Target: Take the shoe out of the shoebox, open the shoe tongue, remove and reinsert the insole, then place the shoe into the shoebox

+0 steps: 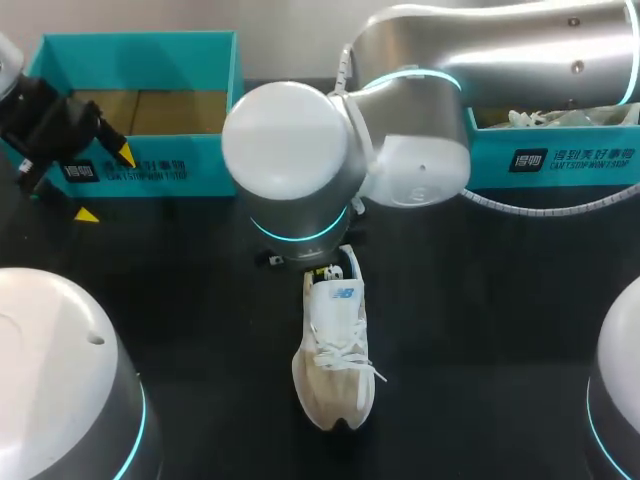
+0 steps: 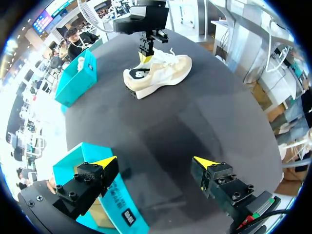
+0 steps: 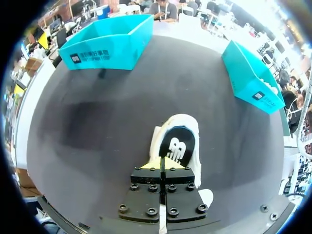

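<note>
A cream and white sneaker (image 1: 335,355) lies upright on the black table, toe toward the near edge. My right arm reaches across from the right; its gripper (image 1: 327,272) is shut, tips down at the shoe's opening. In the right wrist view the shut fingers (image 3: 161,165) sit at the front of the visible black insole; whether they pinch anything is hidden. My left gripper (image 1: 105,185) hangs open at the far left, in front of the empty teal shoebox (image 1: 138,60). From the left wrist the open gripper (image 2: 155,162) faces the sneaker (image 2: 158,73) far ahead.
A second teal box (image 1: 555,155) holding white paper stands at the back right. Both boxes appear in the right wrist view, the empty one (image 3: 109,44) and the other (image 3: 251,80). My right arm's big elbow joint (image 1: 295,160) hangs over the table's middle.
</note>
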Available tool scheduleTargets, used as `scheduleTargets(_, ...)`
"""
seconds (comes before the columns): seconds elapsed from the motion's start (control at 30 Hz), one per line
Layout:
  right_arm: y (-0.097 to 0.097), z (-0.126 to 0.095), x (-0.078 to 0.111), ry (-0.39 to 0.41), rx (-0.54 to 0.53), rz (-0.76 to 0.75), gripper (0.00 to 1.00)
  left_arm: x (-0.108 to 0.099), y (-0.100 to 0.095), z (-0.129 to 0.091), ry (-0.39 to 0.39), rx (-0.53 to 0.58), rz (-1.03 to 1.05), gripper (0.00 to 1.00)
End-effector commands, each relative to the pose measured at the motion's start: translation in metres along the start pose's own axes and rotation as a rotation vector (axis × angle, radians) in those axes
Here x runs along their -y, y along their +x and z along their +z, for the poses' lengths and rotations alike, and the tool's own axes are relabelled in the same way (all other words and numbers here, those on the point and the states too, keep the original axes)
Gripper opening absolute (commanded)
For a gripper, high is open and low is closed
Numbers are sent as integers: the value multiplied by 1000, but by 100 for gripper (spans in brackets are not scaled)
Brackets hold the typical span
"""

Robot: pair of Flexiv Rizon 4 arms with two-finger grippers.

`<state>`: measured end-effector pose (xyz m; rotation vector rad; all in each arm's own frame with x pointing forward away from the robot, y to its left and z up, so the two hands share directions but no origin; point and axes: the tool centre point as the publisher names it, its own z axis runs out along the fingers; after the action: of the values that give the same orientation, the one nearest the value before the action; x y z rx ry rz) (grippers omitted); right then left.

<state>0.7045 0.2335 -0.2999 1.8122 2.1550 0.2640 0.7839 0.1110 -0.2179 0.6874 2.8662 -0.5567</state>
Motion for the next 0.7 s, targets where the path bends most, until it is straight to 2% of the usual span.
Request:
scheduleTargets(0.03, 6, 17, 5, -26, 17, 109, 0, 0, 1, 0, -3, 0, 0, 100)
scheduleTargets(0.37, -1, 46, 6, -67, 58, 170, 0, 0, 1, 0, -3, 0, 0, 100)
scheduleTargets(0.7, -6, 55, 5, -98, 121, 179, 0, 0, 1, 0, -3, 0, 0, 100)
